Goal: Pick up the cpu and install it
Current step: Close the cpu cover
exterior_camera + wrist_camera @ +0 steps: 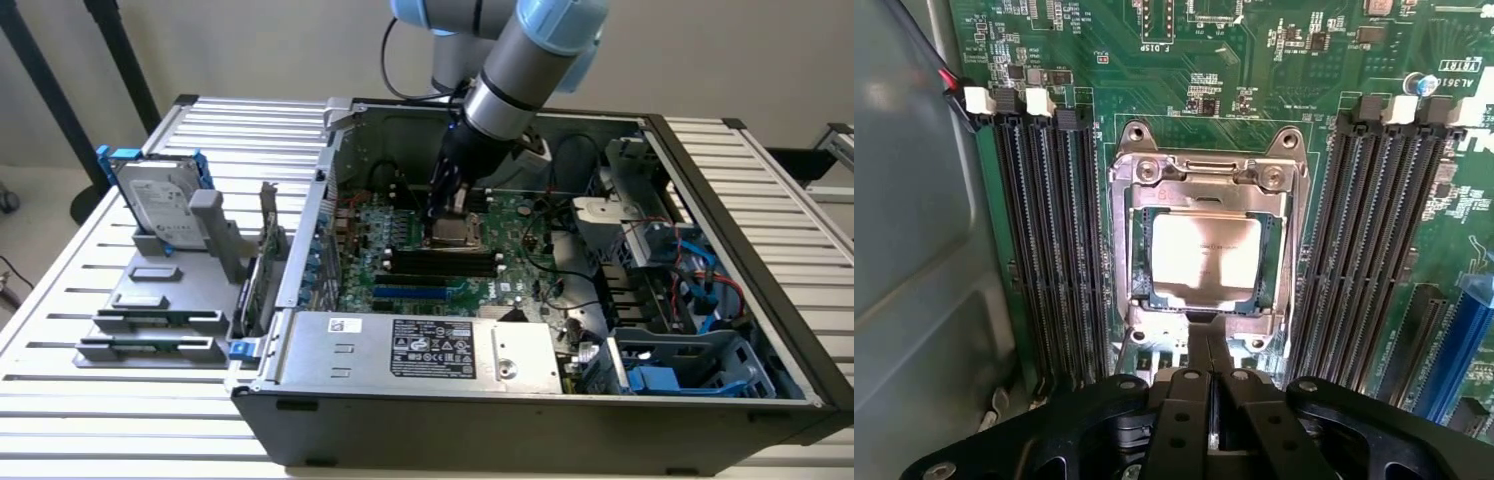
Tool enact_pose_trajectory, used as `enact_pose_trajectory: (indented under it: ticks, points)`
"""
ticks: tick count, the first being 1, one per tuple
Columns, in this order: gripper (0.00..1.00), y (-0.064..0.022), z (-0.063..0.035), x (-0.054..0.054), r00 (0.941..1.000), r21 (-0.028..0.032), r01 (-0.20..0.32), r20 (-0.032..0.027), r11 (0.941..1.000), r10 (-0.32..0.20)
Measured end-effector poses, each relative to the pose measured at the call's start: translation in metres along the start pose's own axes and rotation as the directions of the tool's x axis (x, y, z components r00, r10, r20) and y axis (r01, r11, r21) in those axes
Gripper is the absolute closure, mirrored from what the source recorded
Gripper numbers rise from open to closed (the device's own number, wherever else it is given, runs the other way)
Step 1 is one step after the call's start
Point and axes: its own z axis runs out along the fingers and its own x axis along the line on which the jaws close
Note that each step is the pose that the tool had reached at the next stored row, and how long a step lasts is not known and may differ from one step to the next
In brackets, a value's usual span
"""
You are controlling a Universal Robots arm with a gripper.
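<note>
The cpu (1206, 262), a small square chip with a silvery top, lies flat inside the metal socket frame (1124, 250) on the green motherboard (1254, 60). My gripper (1206, 345) hovers just beside the chip's edge, over the socket's rim, its two dark fingers pressed together with nothing between them. In the exterior view the gripper (441, 205) reaches down into the open computer case (694, 180), right above the socket (461, 238) in the middle of the board.
Black memory slots (1049, 250) (1364, 240) flank the socket. A hard drive in a blue bracket (158, 205) and grey holder blocks (154, 320) stand at the exterior view's left. A power supply (427, 350) and blue drive bay (681, 370) sit in the case's near part.
</note>
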Motion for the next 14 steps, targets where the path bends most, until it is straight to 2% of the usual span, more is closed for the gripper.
enact_pose_trajectory:
  ticks: [6, 14]
  points:
    - [0.89, 0.0012, 0.0076, -0.0004, 1.0000, -0.0044, 0.001, -0.0035, 1.0000, -0.001]
    - [0.89, 0.0015, 0.0109, -0.0006, 1.0000, -0.0054, 0.000, -0.0051, 1.0000, 0.000]
